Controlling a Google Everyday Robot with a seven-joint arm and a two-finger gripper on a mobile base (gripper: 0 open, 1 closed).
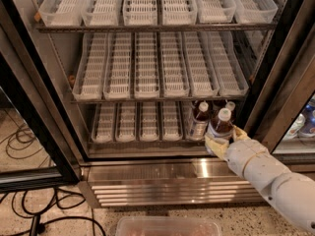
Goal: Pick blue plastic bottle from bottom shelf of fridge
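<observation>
The fridge [29, 107] stands open with rows of white slotted trays. On the right of its bottom shelf [138, 141] stand three near-identical bottles. The blue plastic bottle [220, 125], with dark drink, a white cap and a pale label, sits at the shelf's front edge. My gripper [226, 139] reaches in from the lower right. Its yellow fingers [215, 145] are closed around this bottle's lower body. A second bottle [199, 121] stands just to the left, and the third bottle's cap [230, 105] shows behind.
The black door frame [275, 82] stands close on the right of my arm. The steel louvred base [172, 181] lies below the shelf. A clear plastic bin [167, 227] sits on the floor in front. Black cables [29, 215] lie at the lower left.
</observation>
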